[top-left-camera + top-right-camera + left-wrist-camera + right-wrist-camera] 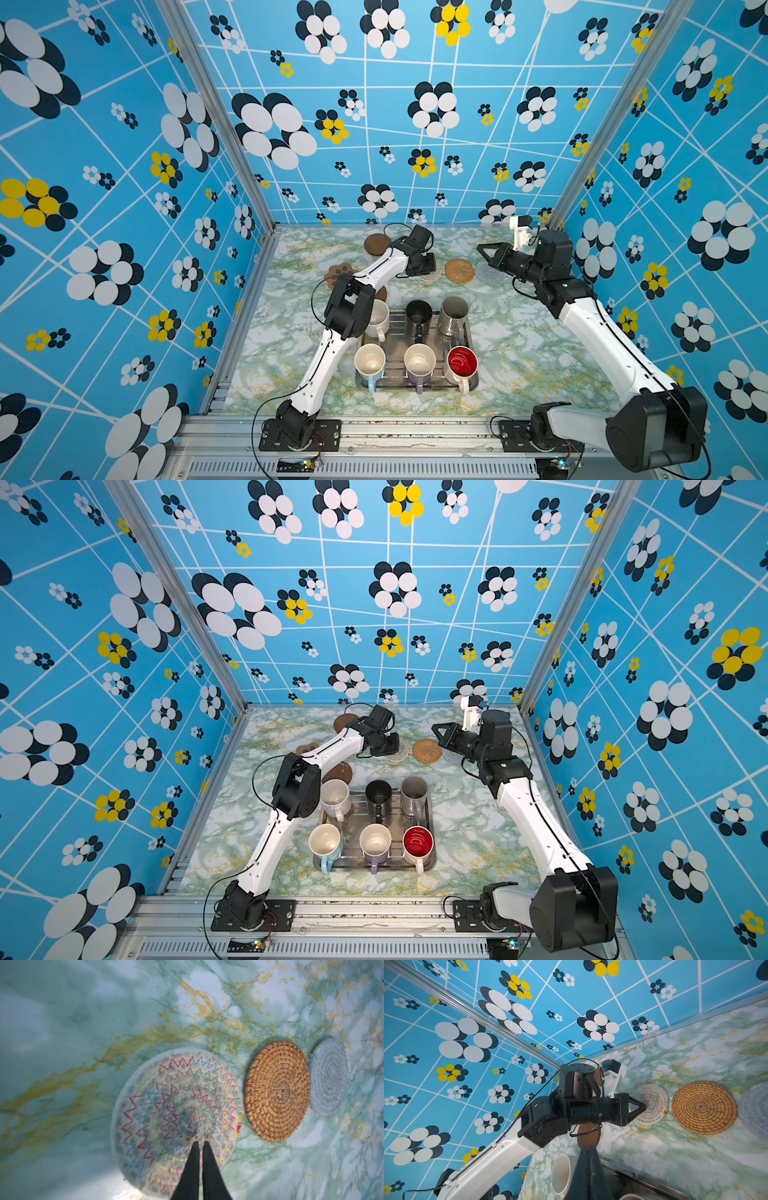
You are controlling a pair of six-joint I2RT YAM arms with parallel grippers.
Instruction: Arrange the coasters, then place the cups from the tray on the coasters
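Observation:
My left gripper [200, 1142] points down with its tips on the white crochet coaster [176, 1118]; its fingers stand a narrow slit apart with nothing between them. The tan rattan coaster [459, 270] and the pale grey coaster [490, 272] lie in a row to its right. A brown disc [377, 244], the paw coaster [338, 272] and a second brown disc [380, 294] lie to the left, partly under the left arm. My right gripper [481, 248] hovers shut and empty above the grey coaster. Several cups stand on the tray [440, 387], among them speckled white [378, 318], black [418, 316] and red-lined [462, 362].
The blue patterned walls enclose the marble table on three sides. The left arm's elbow [349, 307] hangs close over the speckled cup. Bare tabletop [540, 353] lies right of the tray under the right arm.

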